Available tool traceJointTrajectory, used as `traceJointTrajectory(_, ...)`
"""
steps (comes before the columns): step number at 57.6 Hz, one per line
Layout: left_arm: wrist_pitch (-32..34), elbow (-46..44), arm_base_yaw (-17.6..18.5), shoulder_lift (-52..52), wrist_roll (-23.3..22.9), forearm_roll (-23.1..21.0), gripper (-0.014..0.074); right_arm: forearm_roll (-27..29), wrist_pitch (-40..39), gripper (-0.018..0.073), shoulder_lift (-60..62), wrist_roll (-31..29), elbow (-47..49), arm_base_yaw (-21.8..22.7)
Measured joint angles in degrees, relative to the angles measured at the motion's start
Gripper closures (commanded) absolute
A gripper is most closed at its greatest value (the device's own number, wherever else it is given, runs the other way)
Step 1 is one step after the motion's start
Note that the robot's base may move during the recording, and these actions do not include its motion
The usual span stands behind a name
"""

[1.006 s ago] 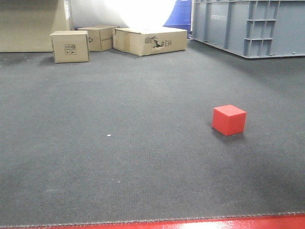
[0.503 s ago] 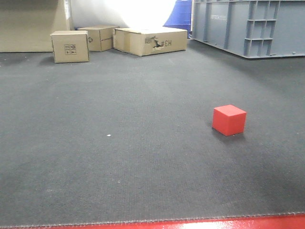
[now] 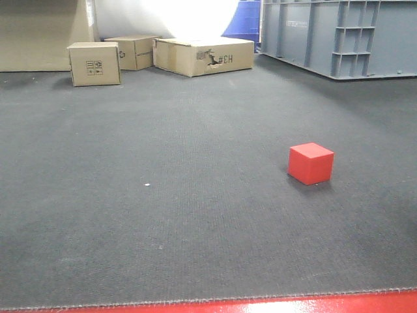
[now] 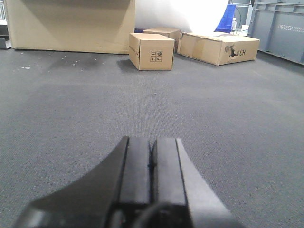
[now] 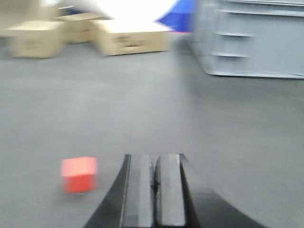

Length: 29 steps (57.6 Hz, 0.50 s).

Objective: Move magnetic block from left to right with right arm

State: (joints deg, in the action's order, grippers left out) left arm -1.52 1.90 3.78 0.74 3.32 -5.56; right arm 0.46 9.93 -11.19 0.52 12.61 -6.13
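Note:
The magnetic block (image 3: 311, 163) is a small bright-red cube resting on the dark grey carpet, right of centre in the front view. The blurred right wrist view shows the same block (image 5: 79, 174) on the carpet, apart from and to the left of my right gripper (image 5: 153, 164), whose jaws are shut together with nothing between them. My left gripper (image 4: 152, 147) is also shut and empty, well above bare carpet, and the block is out of its view. Neither gripper appears in the front view.
Three tan cardboard boxes (image 3: 95, 63) (image 3: 134, 52) (image 3: 204, 56) stand at the back left, with a large tan box (image 4: 71, 23) behind them. A big grey plastic crate (image 3: 339, 36) fills the back right. A red strip (image 3: 260, 305) edges the carpet's front.
The whole front view has shifted a few pixels left between the earlier frames and now. The block keeps its place relative to the boxes.

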Motion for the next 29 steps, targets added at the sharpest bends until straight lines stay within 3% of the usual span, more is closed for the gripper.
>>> traceJointTrajectory(6, 0.0, 0.0, 0.0, 0.0, 0.0, 0.0, 0.0722, 0.0, -4.1, 0.0502, 4.4, 0.0, -6.4, 3.3)
traceJointTrajectory(14, 0.0, 0.0, 0.0, 0.0, 0.0, 0.0, 0.0722, 0.0, -9.3, 0.0502, 9.3, 0.0, -13.5, 4.0)
traceJointTrajectory(29, 0.0, 0.0, 0.0, 0.0, 0.0, 0.0, 0.0722, 0.0, -9.3, 0.0502, 11.8, 0.0, -14.3, 4.0)
